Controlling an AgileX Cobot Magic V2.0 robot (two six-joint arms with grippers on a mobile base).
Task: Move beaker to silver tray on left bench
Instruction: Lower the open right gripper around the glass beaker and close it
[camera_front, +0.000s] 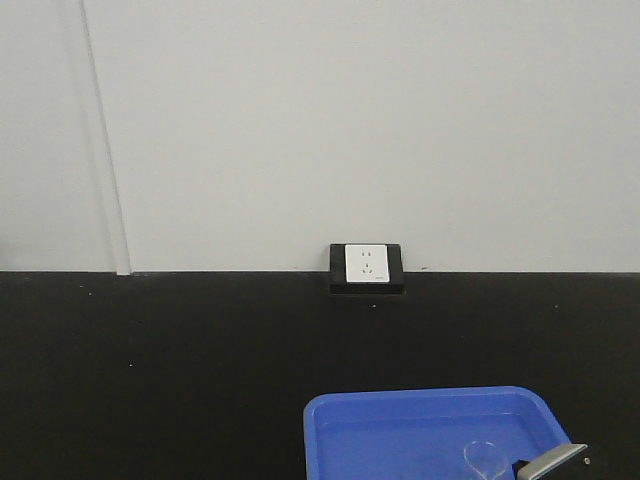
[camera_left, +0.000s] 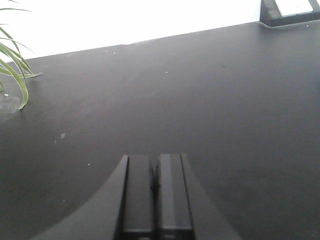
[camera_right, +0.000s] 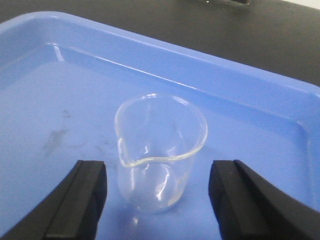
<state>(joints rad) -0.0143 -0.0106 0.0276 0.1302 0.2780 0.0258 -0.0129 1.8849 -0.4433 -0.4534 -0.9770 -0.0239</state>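
Observation:
A small clear glass beaker (camera_right: 159, 150) stands upright on the floor of a blue tray (camera_right: 260, 85), its spout turned toward the camera. My right gripper (camera_right: 158, 187) is open, one black finger (camera_right: 82, 192) on each side of the beaker, apart from the glass. In the front view the beaker (camera_front: 485, 458) shows faintly inside the blue tray (camera_front: 420, 410), next to a silvery part of my right arm (camera_front: 550, 462). My left gripper (camera_left: 155, 172) is shut with nothing in it, well above the black worktop (camera_left: 200, 100). The silver tray is out of view.
A black wall socket box with a white face (camera_front: 366, 266) sits where the bench meets the white wall, and also shows in the left wrist view as a socket box (camera_left: 290, 10). Green plant leaves (camera_left: 15, 70) reach in at the left of the left wrist view.

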